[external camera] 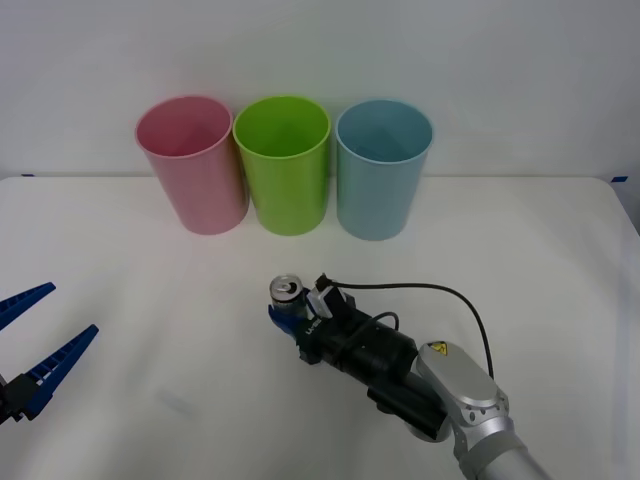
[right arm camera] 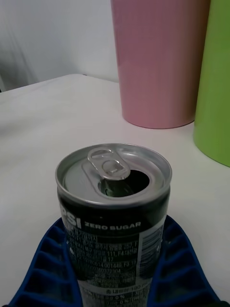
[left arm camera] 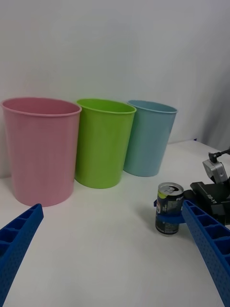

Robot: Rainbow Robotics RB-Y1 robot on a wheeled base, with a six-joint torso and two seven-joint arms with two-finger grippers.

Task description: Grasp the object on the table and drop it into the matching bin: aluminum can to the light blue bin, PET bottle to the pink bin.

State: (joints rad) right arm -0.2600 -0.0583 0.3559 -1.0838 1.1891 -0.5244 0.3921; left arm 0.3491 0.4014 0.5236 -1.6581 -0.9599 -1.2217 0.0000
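Near the middle of the surface [external camera: 120, 230], my right gripper [external camera: 284, 312] clasps the upright can [external camera: 287, 293] low on both sides, so I should lift straight, keep it level, then carry it over the blue bin [external camera: 384, 165]; my left gripper [external camera: 35, 345] waits open.

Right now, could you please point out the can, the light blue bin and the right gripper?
can [right arm camera: 113, 168]: right wrist view, on its silver top.
light blue bin [external camera: 378, 195]: front view, on its outer wall.
right gripper [external camera: 283, 318]: front view, between the blue fingertips at the can.
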